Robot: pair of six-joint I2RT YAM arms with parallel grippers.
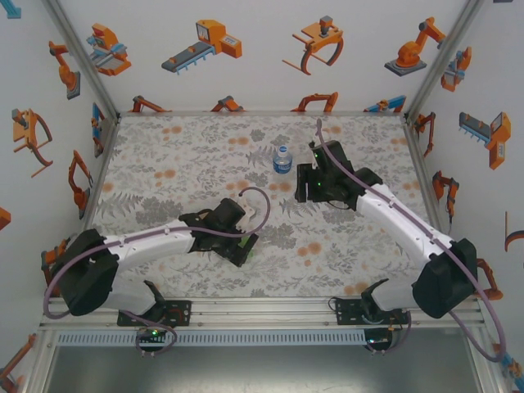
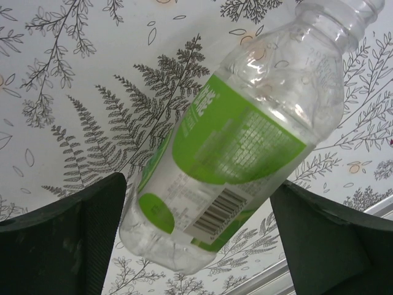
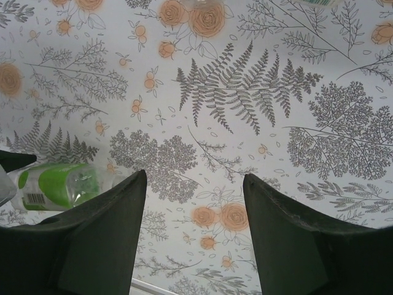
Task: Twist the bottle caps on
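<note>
Left pincer (image 2: 196,184): open, jaws straddling the clear green-labelled plastic bottle (image 2: 245,135), which lies on its side on the floral worktop (image 2: 73,92). Right pincer (image 3: 195,178): open over bare worktop. Clear blue-labelled bottle (image 1: 282,160) stands upright just beside it.

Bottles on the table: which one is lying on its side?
The green-labelled bottle, lying flat between the left gripper's fingers. The blue-labelled bottle stands upright farther back.

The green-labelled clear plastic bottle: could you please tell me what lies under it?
The fern-printed tablecloth, seen through the green-labelled clear plastic bottle; its green label covers the cloth behind it.
</note>
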